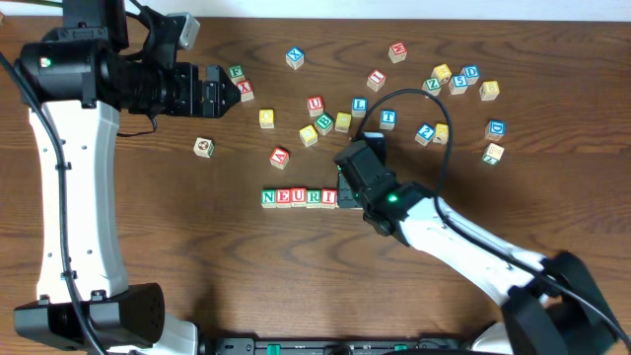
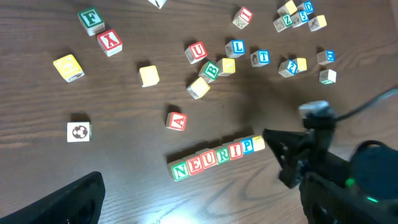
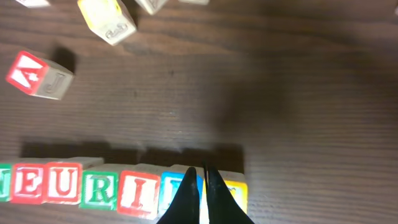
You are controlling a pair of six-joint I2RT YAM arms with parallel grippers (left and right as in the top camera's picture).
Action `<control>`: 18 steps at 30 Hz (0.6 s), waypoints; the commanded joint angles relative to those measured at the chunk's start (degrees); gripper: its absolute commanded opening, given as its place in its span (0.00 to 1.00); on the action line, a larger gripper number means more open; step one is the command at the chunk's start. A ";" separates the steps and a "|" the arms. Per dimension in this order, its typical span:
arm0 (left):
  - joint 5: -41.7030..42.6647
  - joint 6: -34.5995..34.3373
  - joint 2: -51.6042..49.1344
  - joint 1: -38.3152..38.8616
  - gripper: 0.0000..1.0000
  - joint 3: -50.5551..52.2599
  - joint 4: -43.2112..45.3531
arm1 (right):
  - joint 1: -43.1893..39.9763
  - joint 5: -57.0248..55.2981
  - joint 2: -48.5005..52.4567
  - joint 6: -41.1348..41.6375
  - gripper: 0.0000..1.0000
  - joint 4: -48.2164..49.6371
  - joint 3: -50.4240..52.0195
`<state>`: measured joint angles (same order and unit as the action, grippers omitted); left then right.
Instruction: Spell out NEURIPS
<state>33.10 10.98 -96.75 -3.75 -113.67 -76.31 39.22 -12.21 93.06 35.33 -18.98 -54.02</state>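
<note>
Wooden cubes, overhead: the NEURIPS row (image 1: pixel 299 197) reads N-E-U-R-I, with its far end hidden under the right gripper (image 1: pixel 351 189). The left gripper (image 1: pixel 233 91) is spread wide, empty and well apart up left. Left wrist fills that gap: the P cube (image 2: pixel 247 147), then a yellow-faced cube (image 2: pixel 259 144) touching it. Right wrist: fingers (image 3: pixel 186 196) pinched together on nothing, tips over the P/yellow seam. Looks nearly done, but the last letter is unreadable, so unconfirmed.

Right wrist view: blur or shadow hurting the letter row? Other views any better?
Right wrist: the row is readable, its shadow cast behind it; loose blocks at the top look soft; the right gripper covers part of the row's end. Left wrist: row legible, the right arm dark and blurry. Overhead: crisp.
</note>
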 commanded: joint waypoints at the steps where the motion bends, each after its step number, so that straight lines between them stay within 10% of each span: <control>1: 0.52 0.83 0.48 -0.20 0.98 -0.90 -0.15 | -0.87 3.91 3.41 -0.68 0.01 1.18 -0.35; 18: 0.52 0.81 0.48 -0.20 0.98 -0.90 -0.15 | -3.98 8.13 4.61 -2.84 0.01 3.78 -0.55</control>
<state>33.10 10.98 -96.75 -3.75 -113.67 -76.31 35.48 -4.29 97.60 34.00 -16.16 -54.02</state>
